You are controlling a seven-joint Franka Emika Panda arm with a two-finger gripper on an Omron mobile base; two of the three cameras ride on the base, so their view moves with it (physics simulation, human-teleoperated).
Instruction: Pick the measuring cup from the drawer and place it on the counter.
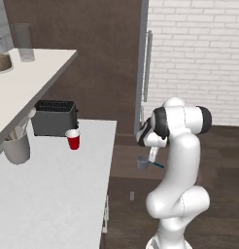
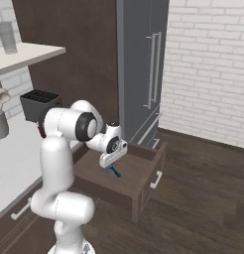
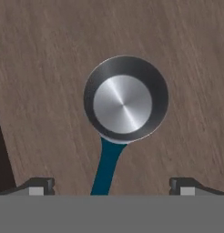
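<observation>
The measuring cup (image 3: 125,100), a small round metal cup with a teal handle (image 3: 107,168), lies on the wooden floor of the open drawer (image 2: 144,171). My gripper (image 3: 112,185) hangs straight above it, pointing down, open and holding nothing, with the handle running between its two fingertips (image 3: 41,184). From the left base view the cup (image 1: 143,163) shows just below the gripper (image 1: 151,154), beside the counter (image 1: 53,194). The right base view has the gripper (image 2: 110,161) over the drawer, and only the teal handle (image 2: 115,172) of the cup peeks out.
On the counter stand a red cup (image 1: 73,140), a dark toaster (image 1: 54,118) and a grey utensil holder (image 1: 16,147). A pale shelf (image 1: 29,78) overhangs them. The drawer's front panel (image 2: 150,184) juts into the floor space; a tall grey cabinet (image 2: 141,64) stands behind.
</observation>
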